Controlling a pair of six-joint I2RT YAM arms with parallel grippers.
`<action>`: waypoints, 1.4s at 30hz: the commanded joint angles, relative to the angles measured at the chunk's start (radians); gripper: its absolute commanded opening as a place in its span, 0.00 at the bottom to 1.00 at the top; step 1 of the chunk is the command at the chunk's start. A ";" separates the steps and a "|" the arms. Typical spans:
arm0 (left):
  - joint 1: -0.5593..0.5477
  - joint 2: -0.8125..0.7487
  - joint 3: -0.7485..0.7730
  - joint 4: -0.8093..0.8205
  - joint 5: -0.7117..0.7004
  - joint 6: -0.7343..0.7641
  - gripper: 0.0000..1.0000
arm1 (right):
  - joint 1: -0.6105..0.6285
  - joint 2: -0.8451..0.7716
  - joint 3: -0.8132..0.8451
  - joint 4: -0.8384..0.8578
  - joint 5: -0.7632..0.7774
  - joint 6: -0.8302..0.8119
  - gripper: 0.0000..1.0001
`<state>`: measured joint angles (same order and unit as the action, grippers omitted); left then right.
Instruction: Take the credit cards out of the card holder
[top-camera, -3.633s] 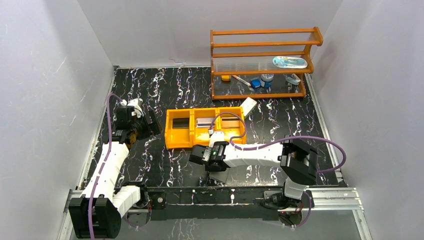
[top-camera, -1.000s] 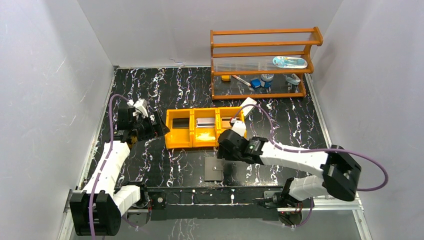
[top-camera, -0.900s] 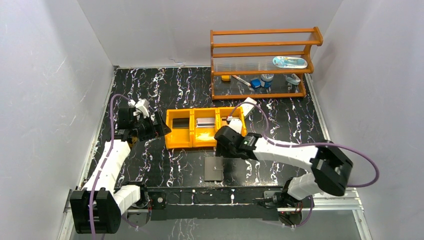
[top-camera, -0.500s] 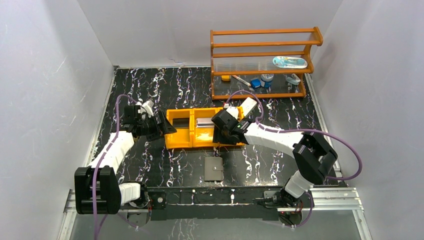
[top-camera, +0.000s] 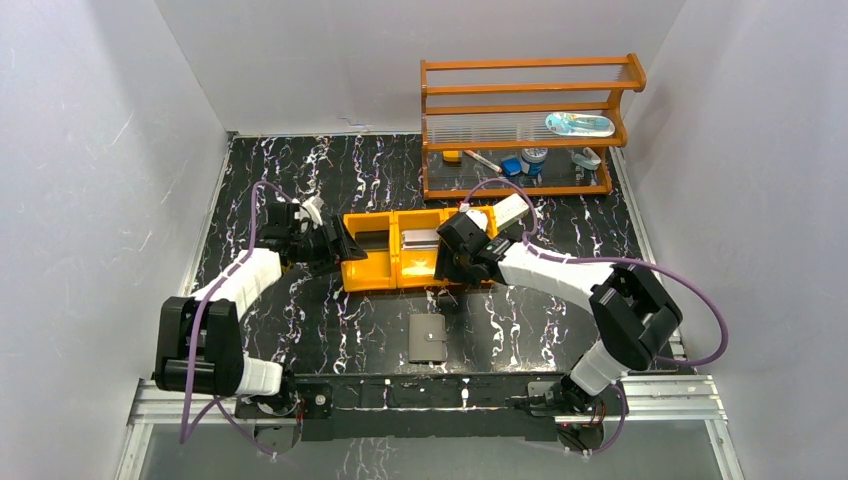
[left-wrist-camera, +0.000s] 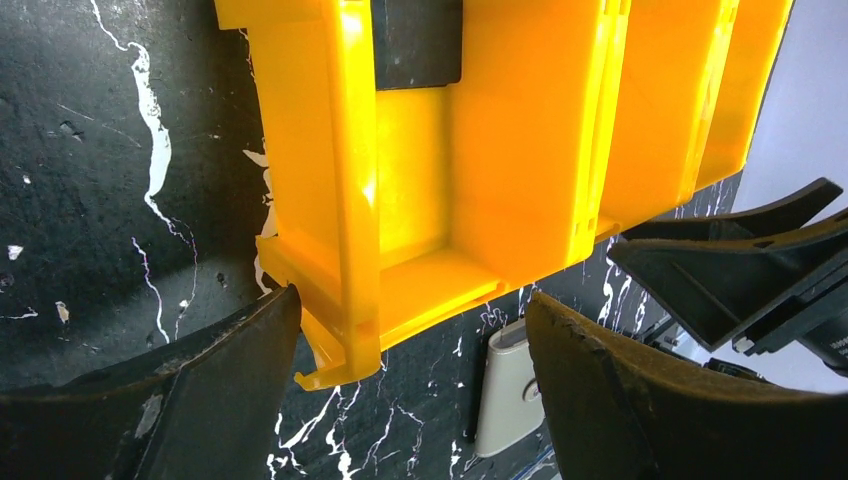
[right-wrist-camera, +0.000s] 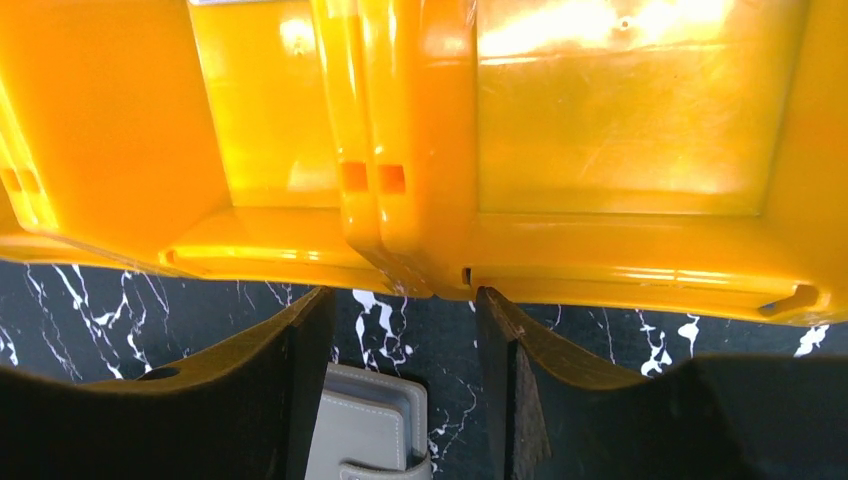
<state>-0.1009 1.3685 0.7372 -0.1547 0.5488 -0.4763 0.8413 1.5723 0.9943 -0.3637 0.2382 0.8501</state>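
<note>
The card holder (top-camera: 428, 340) lies shut on the black table near the front edge, with neither gripper on it. It also shows as a grey wallet (right-wrist-camera: 365, 430) in the right wrist view and as a pale shape (left-wrist-camera: 510, 385) in the left wrist view. A dark card (left-wrist-camera: 415, 40) lies in the orange tray's (top-camera: 368, 275) left compartment. A silvery card (top-camera: 420, 238) lies in the middle one. My left gripper (top-camera: 335, 245) (left-wrist-camera: 412, 300) is open around the tray's left end. My right gripper (top-camera: 452, 268) (right-wrist-camera: 400, 300) hangs open at the tray's front wall, over the right compartment.
A white box (top-camera: 510, 210) lies behind the tray's right end. An orange rack (top-camera: 525, 130) with small items stands at the back right. White walls close in the table on both sides.
Both arms have swung in to the tray. The left gripper reached its left end and narrowed slightly. The right gripper moved from the front to the right compartment. The tray shifted slightly right.
</note>
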 joint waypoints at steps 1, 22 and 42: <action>-0.014 -0.026 0.037 0.001 -0.035 -0.019 0.81 | 0.001 -0.061 -0.019 0.018 -0.045 -0.050 0.62; -0.010 -0.543 -0.106 -0.228 -0.367 -0.155 0.98 | 0.419 -0.114 0.016 -0.243 0.239 0.229 0.61; -0.010 -0.659 -0.169 -0.285 -0.236 -0.206 0.97 | 0.502 0.156 0.160 -0.419 0.323 0.315 0.46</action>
<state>-0.1131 0.7231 0.5831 -0.4339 0.2146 -0.6815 1.3376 1.7081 1.1244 -0.7185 0.5201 1.1263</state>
